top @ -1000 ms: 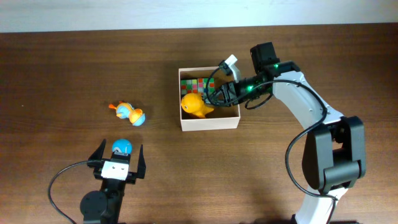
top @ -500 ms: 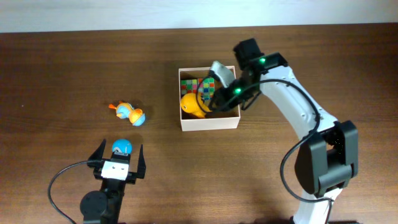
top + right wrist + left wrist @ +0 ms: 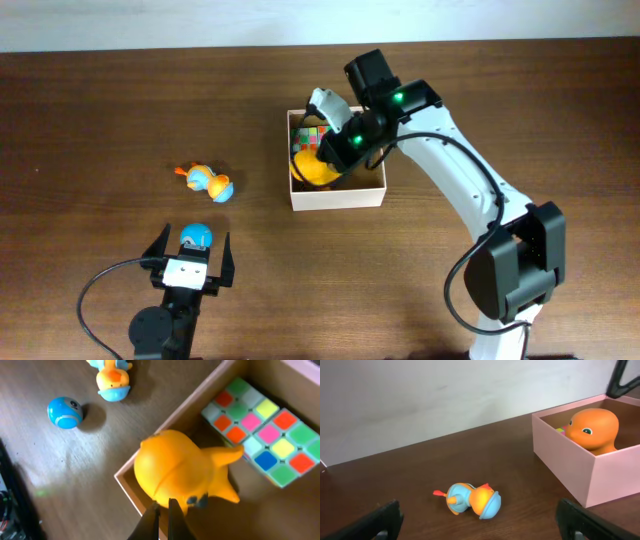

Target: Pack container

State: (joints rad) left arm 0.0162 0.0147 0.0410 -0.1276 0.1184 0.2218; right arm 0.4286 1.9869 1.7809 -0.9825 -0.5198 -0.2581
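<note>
right claw [image 3: 163, 510] closed, empty, above orange toy [image 3: 175, 472] in container [image 3: 340, 197] | left claw [image 3: 193, 246] wide, by blue ball [image 3: 195, 236]

The box [image 3: 337, 196] sits on the table [image 3: 100, 100] near the middle of the frame, in its upper half. Inside it, a puzzle cube [image 3: 310, 136] lies in the upper left corner. A toy figure [image 3: 314, 171] lies just below the cube, by the left wall. Well left of the box lies a duck toy [image 3: 208, 183]. A ball [image 3: 195, 236] lies below that, toward the lower left.
</note>
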